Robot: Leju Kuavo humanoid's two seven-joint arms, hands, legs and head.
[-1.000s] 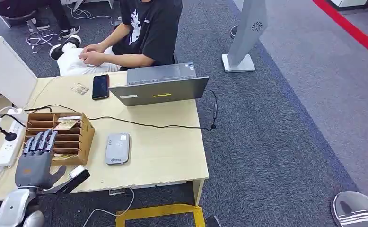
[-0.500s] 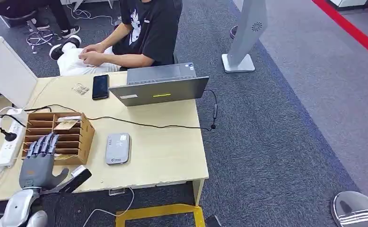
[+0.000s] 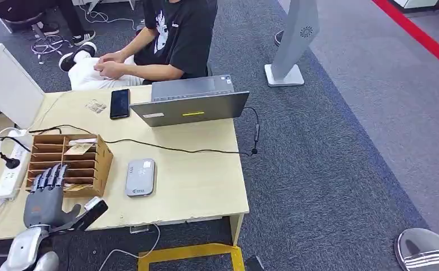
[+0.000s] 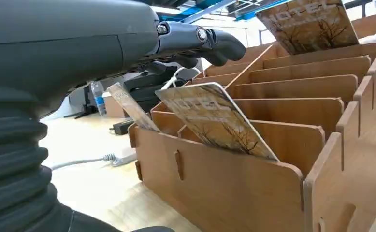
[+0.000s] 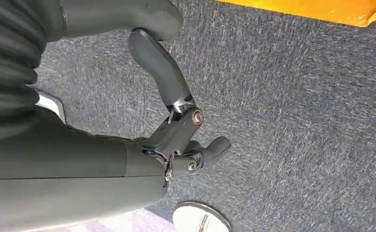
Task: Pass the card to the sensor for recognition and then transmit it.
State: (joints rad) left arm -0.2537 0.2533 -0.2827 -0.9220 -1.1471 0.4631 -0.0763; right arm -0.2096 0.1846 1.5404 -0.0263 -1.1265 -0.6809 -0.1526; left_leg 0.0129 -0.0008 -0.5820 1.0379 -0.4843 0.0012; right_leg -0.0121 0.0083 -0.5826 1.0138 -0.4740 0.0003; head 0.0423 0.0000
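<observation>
A brown wooden card rack (image 3: 103, 160) stands at the table's left. A patterned hotel card (image 4: 215, 121) leans in its front slot, also seen as a pale strip (image 3: 77, 187) in the head view. A second card (image 3: 79, 149) lies in an upper slot. My left hand (image 3: 41, 199) hovers at the rack's near side, fingers (image 4: 210, 41) spread above the front card, holding nothing. The grey card sensor (image 3: 140, 176) lies flat to the right of the rack. My right hand (image 5: 176, 125) hangs over the carpet with nothing in it.
A grey laptop (image 3: 189, 104) and a black phone (image 3: 119, 103) sit at the table's far side, where a person is seated. A black cable (image 3: 178, 149) crosses the table. A white power strip (image 3: 7, 172) lies left of the rack.
My left hand has drawn back a little toward the table's near edge, its fingertips now lower over the rack's front. The cards and sensor have not moved.
</observation>
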